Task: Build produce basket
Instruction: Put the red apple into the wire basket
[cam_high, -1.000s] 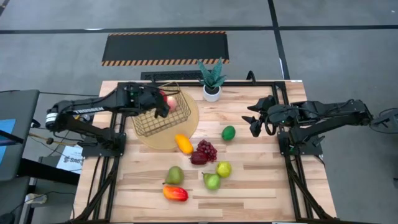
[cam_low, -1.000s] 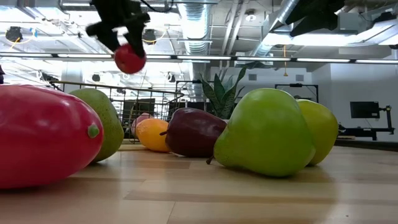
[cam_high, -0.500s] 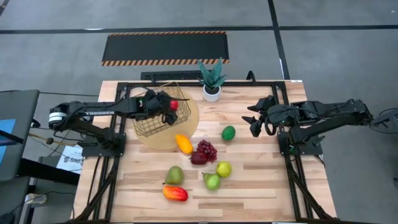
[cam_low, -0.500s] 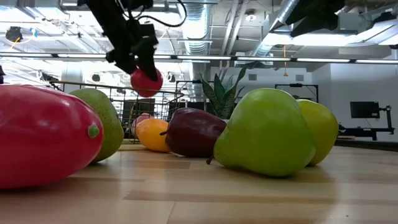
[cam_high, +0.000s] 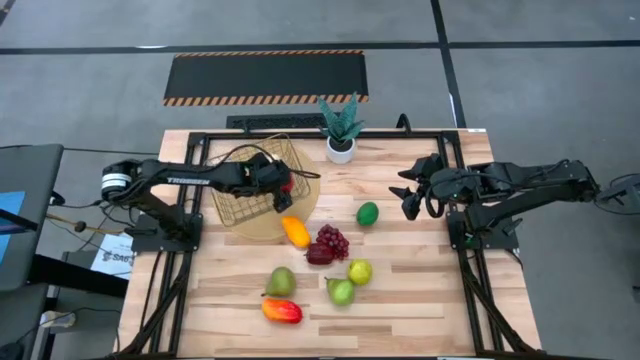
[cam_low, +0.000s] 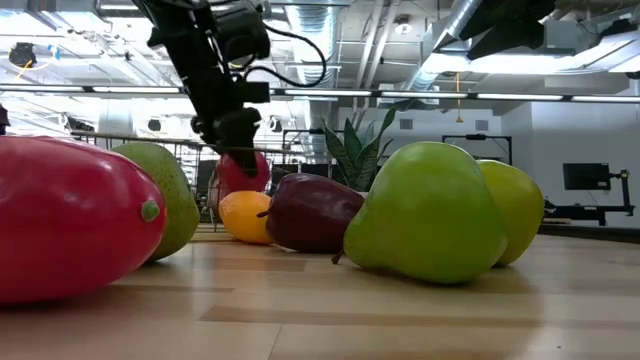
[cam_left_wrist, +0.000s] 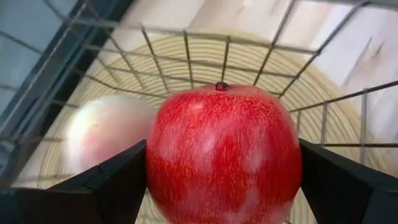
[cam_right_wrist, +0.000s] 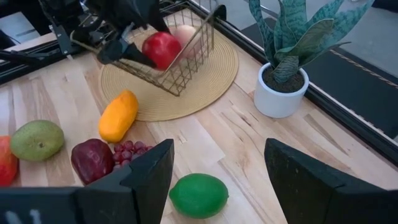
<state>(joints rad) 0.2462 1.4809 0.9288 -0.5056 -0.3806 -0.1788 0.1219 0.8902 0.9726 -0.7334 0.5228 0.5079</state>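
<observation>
Left tool (cam_high: 283, 181) grasping the red apple (cam_left_wrist: 224, 152) inside the gold wire basket (cam_high: 252, 172).

The word TROSSEN can be made out on the left arm. The apple sits clamped between both dark fingers (cam_left_wrist: 112, 180), beside a pink peach (cam_left_wrist: 102, 130) on the basket floor; the basket stands on a round woven mat (cam_high: 300, 205). The right tool (cam_high: 412, 197) hangs released above the light wooden desk (cam_high: 420, 290), near the lime (cam_high: 368, 213). Mango (cam_high: 295, 231), grapes (cam_high: 333, 240) and pears (cam_high: 340, 291) lie loose; a potted plant (cam_high: 341, 128) stands at the far edge. Ceiling ducts show behind.

The left gripper's fingers (cam_left_wrist: 112, 186) are hemmed by the gold wire-grid basket (cam_left_wrist: 186, 56) walls ahead; a pale pink peach (cam_left_wrist: 102, 134) lies just beside them.
</observation>
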